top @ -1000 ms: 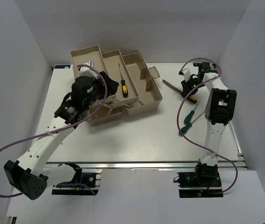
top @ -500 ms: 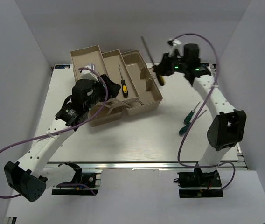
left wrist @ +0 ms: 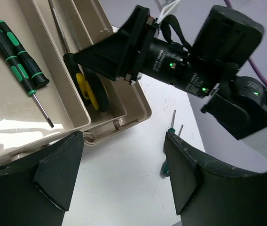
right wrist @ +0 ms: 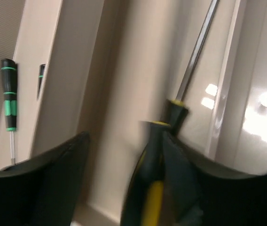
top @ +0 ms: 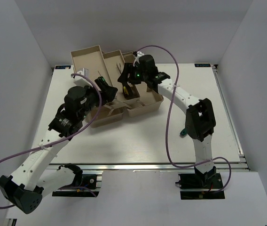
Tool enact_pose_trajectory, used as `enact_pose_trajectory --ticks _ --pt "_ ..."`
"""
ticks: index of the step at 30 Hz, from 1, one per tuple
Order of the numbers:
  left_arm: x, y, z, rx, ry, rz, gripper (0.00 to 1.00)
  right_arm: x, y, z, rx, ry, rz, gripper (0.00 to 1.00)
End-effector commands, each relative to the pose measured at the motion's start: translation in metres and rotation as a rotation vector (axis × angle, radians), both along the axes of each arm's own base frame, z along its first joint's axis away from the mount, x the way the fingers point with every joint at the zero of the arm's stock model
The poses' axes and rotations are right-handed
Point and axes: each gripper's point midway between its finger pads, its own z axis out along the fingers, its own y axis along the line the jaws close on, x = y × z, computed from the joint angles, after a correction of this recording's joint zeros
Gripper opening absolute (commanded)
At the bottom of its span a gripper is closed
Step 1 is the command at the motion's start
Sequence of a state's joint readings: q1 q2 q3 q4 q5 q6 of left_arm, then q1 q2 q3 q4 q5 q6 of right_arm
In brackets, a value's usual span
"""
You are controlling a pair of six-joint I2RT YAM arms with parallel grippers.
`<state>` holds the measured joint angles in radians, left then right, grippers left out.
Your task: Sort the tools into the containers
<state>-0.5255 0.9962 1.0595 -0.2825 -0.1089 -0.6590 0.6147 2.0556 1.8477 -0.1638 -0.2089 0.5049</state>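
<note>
Release of the yellow screwdriver (right wrist: pixel 154 197) into the toolbox (top: pixel 145 107) is judged to be the step in hand. The right tool (top: pixel 125 77) is held low over a compartment just beside the tray where green screwdrivers (left wrist: pixel 16 52) are already laid. In the blurred right wrist view its jaws are seen parted wider than the handle, with a gap on one side. Whether the other finger touches the handle cannot be told. The screwdriver is seen between the jaws, shaft pointing away along the compartment. The left tool (left wrist: pixel 123 134) is held wide with nothing in it, hovering at the toolbox's near edge close to the right tool. To do this well, the jaws should be opened fully before any lift, so the handle is not dragged back out. The shaft should be let down parallel to the compartment walls so it lies flat and does not bridge the divider. A straight upward retreat is advised, since the two arms are crowded over the toolbox and a sideways swing could clip the left tool or the tray. More green screwdrivers (left wrist: pixel 171 127) are seen lying on the tabletop (top: pixel 138 141) well apart from the toolbox, so the task is judged unfinished.
</note>
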Motion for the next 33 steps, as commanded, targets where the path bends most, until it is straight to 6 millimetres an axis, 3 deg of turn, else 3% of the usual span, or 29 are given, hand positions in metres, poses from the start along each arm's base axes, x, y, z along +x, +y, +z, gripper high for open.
enact_pose_trajectory --ticks 1,4,5,7,8,9,10,11,12,13,14,15,17,18,19,20,21,22,23,25,26,28,33 --pt "-0.005 0.002 0.002 -0.021 -0.007 0.000 0.79 0.017 0.010 0.070 0.077 -0.246 0.034 0.71" --pt "-0.003 -0.005 0.001 -0.022 -0.004 -0.030 0.77 0.017 -0.003 0.093 0.038 -0.376 0.079 0.70" --pt "-0.001 -0.009 0.000 -0.023 -0.005 -0.043 0.73 0.014 -0.011 0.113 0.034 -0.427 0.077 0.66" --pt "0.000 -0.020 -0.002 -0.025 -0.005 -0.098 0.67 0.016 -0.034 0.115 -0.016 -0.475 0.077 0.41" --pt "0.004 -0.028 -0.004 -0.027 -0.007 -0.126 0.58 0.009 -0.053 0.138 -0.040 -0.567 0.085 0.25" --pt "0.004 -0.035 -0.006 -0.029 -0.004 -0.161 0.53 0.004 -0.064 0.140 -0.042 -0.598 0.103 0.11" --pt "0.006 -0.041 -0.008 -0.030 0.000 -0.186 0.47 0.011 -0.095 0.141 -0.053 -0.621 0.071 0.00" --pt "0.004 -0.052 -0.003 -0.040 -0.010 -0.241 0.39 -0.001 -0.118 0.134 -0.046 -0.635 0.073 0.00" --pt "0.009 -0.061 -0.013 -0.023 0.011 -0.270 0.22 -0.012 -0.129 0.126 -0.007 -0.603 0.125 0.00" --pt "0.010 -0.068 -0.015 -0.014 0.009 -0.303 0.13 -0.003 -0.168 0.119 0.002 -0.558 0.069 0.00" --pt "0.007 -0.080 -0.008 -0.011 0.001 -0.347 0.06 -0.016 -0.184 0.095 0.023 -0.433 0.073 0.00" --pt "0.012 -0.091 -0.018 0.022 0.009 -0.375 0.02 -0.018 -0.200 0.081 0.002 -0.368 0.052 0.00" --pt "0.005 -0.121 -0.021 0.071 0.001 -0.452 0.04 -0.026 -0.245 0.048 -0.088 -0.217 -0.043 0.17" --pt "0.007 -0.135 -0.005 0.098 -0.054 -0.487 0.08 -0.040 -0.266 0.018 -0.170 -0.114 -0.085 0.24" --pt "0.013 -0.153 -0.025 0.136 -0.016 -0.520 0.21 -0.046 -0.291 0.006 -0.201 -0.071 -0.149 0.34" --pt "0.006 -0.172 -0.031 0.158 -0.005 -0.574 0.29 -0.061 -0.303 0.008 -0.216 -0.065 -0.191 0.35" --pt "0.005 -0.188 -0.019 0.157 -0.037 -0.628 0.35 -0.079 -0.325 -0.025 -0.249 0.047 -0.270 0.38" --pt "0.012 -0.204 -0.044 0.180 0.011 -0.662 0.46 -0.088 -0.339 -0.034 -0.273 0.090 -0.324 0.42" --pt "0.009 -0.216 -0.050 0.180 0.019 -0.697 0.51 -0.101 -0.346 -0.036 -0.296 0.114 -0.357 0.46" --pt "0.008 -0.233 -0.057 0.167 0.022 -0.759 0.55 -0.128 -0.366 -0.067 -0.360 0.271 -0.456 0.53" --pt "0.012 -0.241 -0.069 0.164 0.034 -0.775 0.58 -0.136 -0.371 -0.074 -0.366 0.309 -0.482 0.55" --pt "0.009 -0.250 -0.074 0.143 0.039 -0.811 0.61 -0.149 -0.384 -0.095 -0.375 0.391 -0.538 0.58" --pt "0.003 -0.253 -0.079 0.146 0.043 -0.825 0.64 -0.141 -0.387 -0.116 -0.354 0.437 -0.562 0.64"
